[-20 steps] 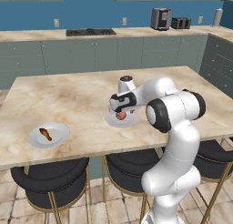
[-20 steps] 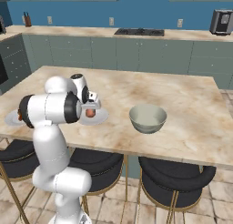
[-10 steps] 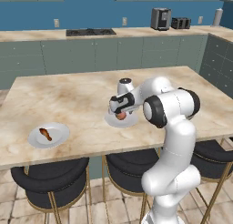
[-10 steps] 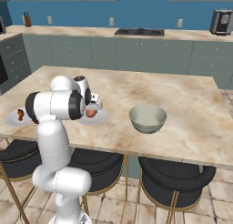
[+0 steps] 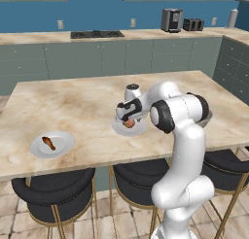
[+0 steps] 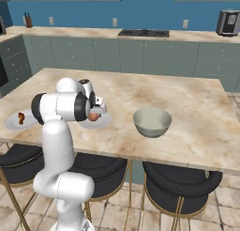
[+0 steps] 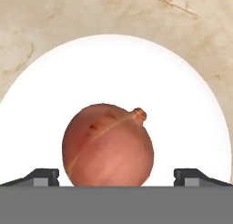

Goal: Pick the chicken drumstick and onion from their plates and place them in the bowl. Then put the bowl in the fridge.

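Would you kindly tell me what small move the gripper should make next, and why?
Probably close the fingers. In the hand view the onion sits between the open gripper fingertips, with gaps on both sides, on its plate. The bowl waits nearby.

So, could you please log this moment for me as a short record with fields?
gripper: open, one finger on each side of the onion
onion: on its plate, between the fingers, not yet clamped
drumstick: on the other plate, near the table's left end
bowl: holds nothing, on the table right of the onion's plate
task state: nothing moved to the bowl so far
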